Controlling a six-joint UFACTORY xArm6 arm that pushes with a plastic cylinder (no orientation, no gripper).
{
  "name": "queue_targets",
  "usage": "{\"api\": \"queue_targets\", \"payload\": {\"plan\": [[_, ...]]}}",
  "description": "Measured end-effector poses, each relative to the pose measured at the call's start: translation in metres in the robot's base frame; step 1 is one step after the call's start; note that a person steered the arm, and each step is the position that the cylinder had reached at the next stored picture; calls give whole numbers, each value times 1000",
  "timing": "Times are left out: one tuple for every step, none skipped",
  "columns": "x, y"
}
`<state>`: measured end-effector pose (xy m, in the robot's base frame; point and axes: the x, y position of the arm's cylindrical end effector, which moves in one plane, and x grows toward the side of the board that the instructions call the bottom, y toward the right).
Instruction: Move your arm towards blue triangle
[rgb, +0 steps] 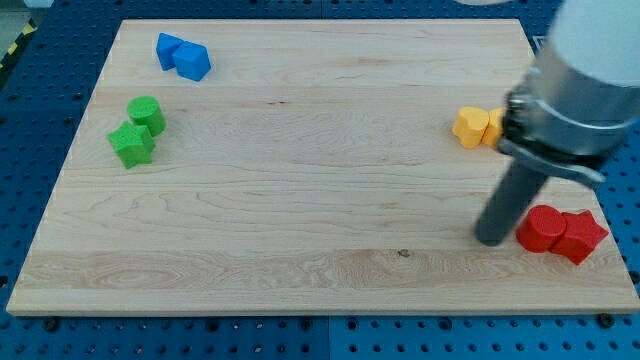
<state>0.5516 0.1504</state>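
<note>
Two blue blocks touch each other at the view's top left. The left one (168, 49) looks like the blue triangle; the right one (193, 61) is a chunkier blue block. My tip (491, 239) is at the view's lower right, far from the blue blocks, just left of the red blocks. The rod rises from it to the arm's grey body at the view's top right.
Two green blocks (146, 113) (131, 144) sit at the left. Two yellow blocks (470, 126) lie at the right, the right one partly hidden by the arm. Two red blocks (543, 228) (579, 235) touch at the lower right. The wooden board (300, 200) rests on a blue perforated table.
</note>
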Motion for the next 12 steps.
{"api": "queue_targets", "payload": {"plan": [[-27, -54], [-76, -66], [-76, -66], [-76, -66], [-77, -92], [-96, -146], [-134, -190], [-175, -234], [-179, -239], [-190, -259], [-206, -294], [-208, -338]]}}
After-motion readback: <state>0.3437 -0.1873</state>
